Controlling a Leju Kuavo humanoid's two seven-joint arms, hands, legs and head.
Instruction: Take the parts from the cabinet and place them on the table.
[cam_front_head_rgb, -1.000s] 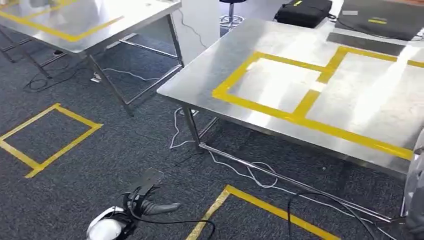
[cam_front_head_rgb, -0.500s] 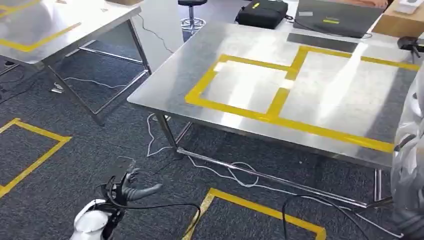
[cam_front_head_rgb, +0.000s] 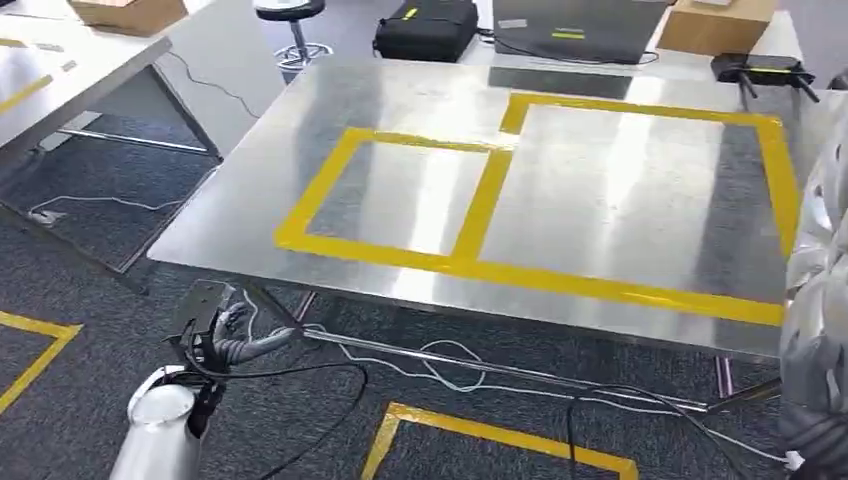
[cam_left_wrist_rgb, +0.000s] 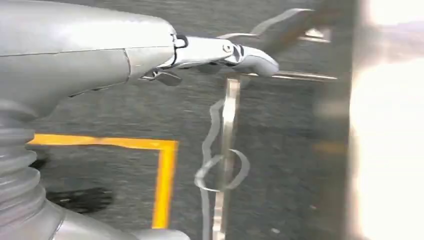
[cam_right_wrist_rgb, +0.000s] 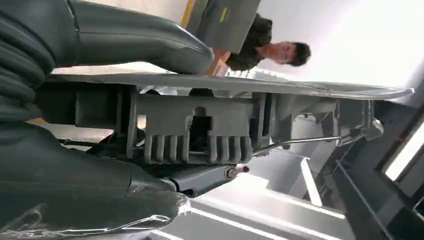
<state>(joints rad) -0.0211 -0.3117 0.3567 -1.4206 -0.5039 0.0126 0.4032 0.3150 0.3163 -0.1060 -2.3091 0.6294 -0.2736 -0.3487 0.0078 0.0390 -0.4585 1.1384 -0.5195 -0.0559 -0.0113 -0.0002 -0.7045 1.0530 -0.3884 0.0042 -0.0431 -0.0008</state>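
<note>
The steel table (cam_front_head_rgb: 600, 200) takes up most of the head view, its top marked with two adjoining yellow tape rectangles (cam_front_head_rgb: 480, 215), the smaller one on the left and the larger on the right. Along its far edge sit a black bag (cam_front_head_rgb: 425, 28), an open laptop (cam_front_head_rgb: 575, 25), a cardboard box (cam_front_head_rgb: 715, 22) and a black router (cam_front_head_rgb: 765, 68). A second steel table (cam_front_head_rgb: 50, 70) stands off to the left with another box on it, and white and black cables (cam_front_head_rgb: 440, 365) trail over the dark carpet under the near edge.

The left arm hangs low at the front-left corner of the table, forearm pointing up and forward. The left hand (cam_front_head_rgb: 215, 330) is released and holds nothing, its fingers stretched forward toward the table leg, thumb apart from them.

The right arm shows at the right edge as a wrapped silver forearm raised beside the table. In its wrist view the right hand (cam_right_wrist_rgb: 115, 100) grasps the part (cam_right_wrist_rgb: 200, 130), a grey moulded plastic piece with a ribbed edge under a thin flat plate, thumb over it and fingers beneath. The part is off the table, carried in that hand. A person (cam_right_wrist_rgb: 265, 52) sits beyond it.
</note>
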